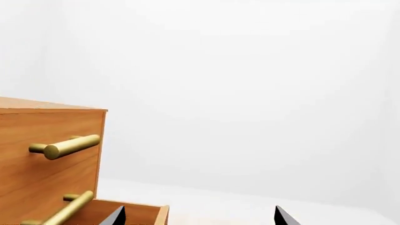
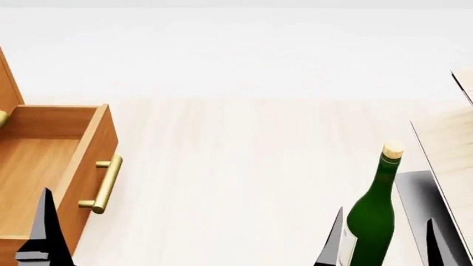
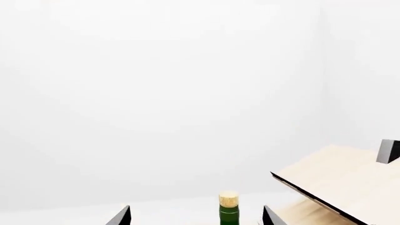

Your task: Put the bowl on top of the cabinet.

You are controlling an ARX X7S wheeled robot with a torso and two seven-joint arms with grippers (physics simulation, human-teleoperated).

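The bowl shows in no view. The orange-brown cabinet (image 1: 44,173) with brass bar handles (image 1: 65,146) stands at the left, and its lower drawer (image 2: 90,145) is pulled out, with nothing visible inside. My left gripper (image 1: 198,218) is open with its fingertips wide apart; one tip lies over the drawer's corner. In the head view only one left finger (image 2: 46,233) shows, over the drawer. My right gripper (image 3: 196,218) is open, and its two dark fingers stand on either side of the green bottle (image 2: 371,217) without touching it.
The corked green bottle (image 3: 229,208) stands upright at the front right of the pale tabletop (image 2: 236,166). Beside it, at the right edge, leans a pale wooden rack (image 2: 452,145) with a dark base (image 2: 418,194). White walls lie beyond.
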